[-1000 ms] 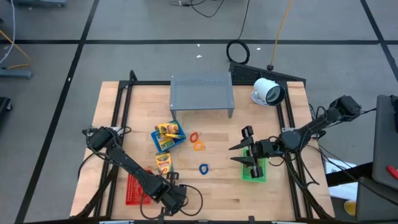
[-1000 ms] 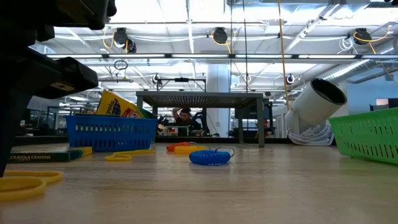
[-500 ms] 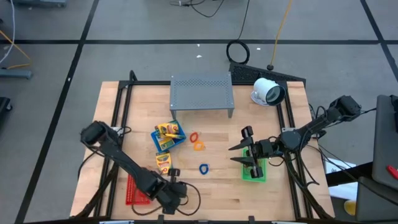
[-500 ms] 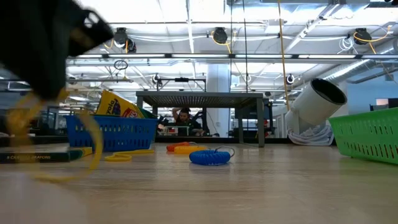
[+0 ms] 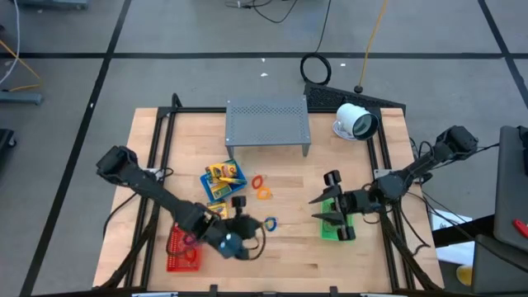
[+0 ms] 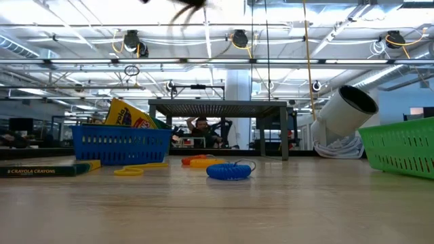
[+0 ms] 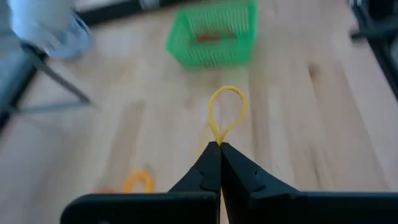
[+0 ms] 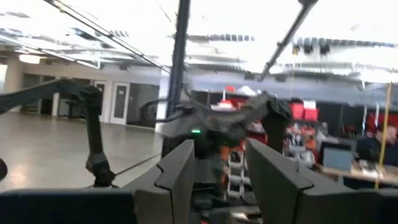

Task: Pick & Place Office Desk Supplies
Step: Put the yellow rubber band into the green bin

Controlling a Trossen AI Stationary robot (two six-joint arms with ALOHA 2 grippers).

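Up off the near edge of the table went the left gripper (image 5: 247,239), and now it sits higher, over the wood near the blue band, with its fingers pinched tight together on a thin yellow rubber-band loop (image 7: 225,112). Before, that loop lay flat on the table at the near left corner, and now it hangs from the finger tips. In the left wrist view the loop is long and thin, and its long way runs straight out from the finger tips toward the green basket (image 7: 213,34). Just beside the gripper lies the blue rubber-band loop (image 5: 270,223) on the wood. A little in front of the arm sits the red basket (image 5: 183,252) at the near left edge, and a yellow crayon pack (image 5: 216,216) lies flat next to it. Farther back is the blue basket (image 5: 223,179) with crayon packs in it, tipped at a slant, and two orange bands (image 5: 261,188) lie beside it. The right gripper (image 5: 332,216) has slid a bit and hangs over the green basket with its fingers apart, holding nothing. At the far side stand the grey metal stand (image 5: 267,124) and the white round device (image 5: 355,122).
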